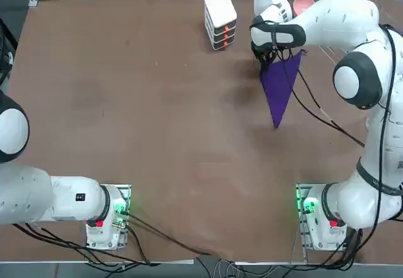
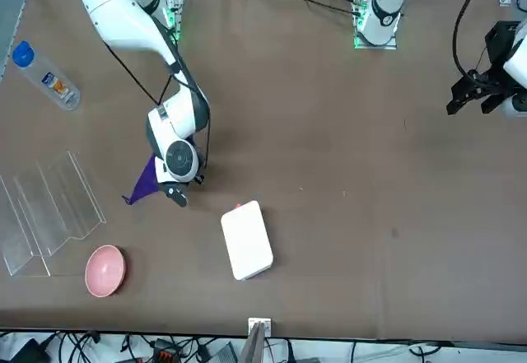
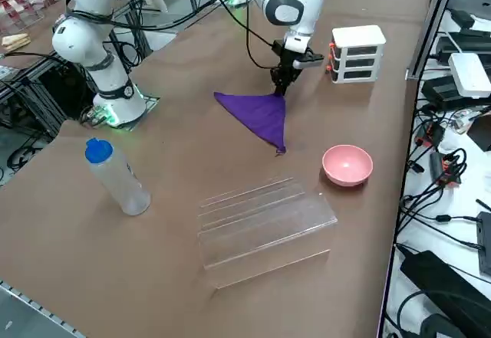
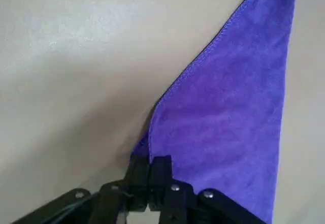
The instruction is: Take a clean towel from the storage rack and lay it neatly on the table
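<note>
The purple towel (image 1: 280,86) lies on the brown table (image 1: 157,114) as a long triangle, one corner lifted. My right gripper (image 1: 266,60) is shut on that corner, close to the tabletop. In the wrist view the fingers (image 4: 161,169) pinch the towel (image 4: 228,117) at its tip, and the cloth spreads away from them. From the side, the towel (image 3: 257,116) trails from the gripper (image 3: 280,86) towards the clear storage rack (image 3: 261,223), which stands apart from it and holds nothing. The front view shows the towel (image 2: 146,183) peeking out beside the gripper (image 2: 175,196), with the rack (image 2: 45,211) nearby.
A white stacked box (image 1: 220,18) stands just beyond the gripper at the table's far edge. A pink bowl (image 3: 347,164) sits between the towel and the rack's end. A clear bottle with a blue cap (image 3: 115,177) lies near the right edge.
</note>
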Tool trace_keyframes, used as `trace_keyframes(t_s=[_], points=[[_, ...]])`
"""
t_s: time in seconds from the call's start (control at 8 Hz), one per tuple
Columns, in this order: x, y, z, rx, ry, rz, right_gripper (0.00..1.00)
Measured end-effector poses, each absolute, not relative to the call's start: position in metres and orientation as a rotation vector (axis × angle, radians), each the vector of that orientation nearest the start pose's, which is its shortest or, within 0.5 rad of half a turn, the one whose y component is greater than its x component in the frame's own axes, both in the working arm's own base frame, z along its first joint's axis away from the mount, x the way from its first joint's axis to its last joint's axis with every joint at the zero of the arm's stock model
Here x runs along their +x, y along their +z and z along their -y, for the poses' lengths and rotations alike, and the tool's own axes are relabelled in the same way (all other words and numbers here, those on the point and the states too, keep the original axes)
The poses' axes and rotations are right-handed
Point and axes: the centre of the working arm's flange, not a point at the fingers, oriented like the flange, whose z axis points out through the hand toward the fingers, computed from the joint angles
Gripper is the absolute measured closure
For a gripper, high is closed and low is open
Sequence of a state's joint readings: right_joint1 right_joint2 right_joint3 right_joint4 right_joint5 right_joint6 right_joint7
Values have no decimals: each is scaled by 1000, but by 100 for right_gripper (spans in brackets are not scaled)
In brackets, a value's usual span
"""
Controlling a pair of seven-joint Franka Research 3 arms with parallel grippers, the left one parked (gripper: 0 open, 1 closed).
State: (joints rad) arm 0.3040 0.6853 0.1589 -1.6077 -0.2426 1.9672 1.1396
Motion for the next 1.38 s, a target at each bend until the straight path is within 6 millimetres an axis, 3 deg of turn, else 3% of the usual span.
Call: trace_keyframes(t_s=[0.25,0.38,0.62,0.75,1.0,1.38], points=[[602,211,-259,-3303,274,-956,99],[603,222,-244,-3336,333,-917,99],[602,262,-199,-3391,471,-813,99],[595,279,-172,-3406,527,-742,99],[566,290,-123,-3449,633,-596,99],[523,276,-54,-3434,834,-539,99]])
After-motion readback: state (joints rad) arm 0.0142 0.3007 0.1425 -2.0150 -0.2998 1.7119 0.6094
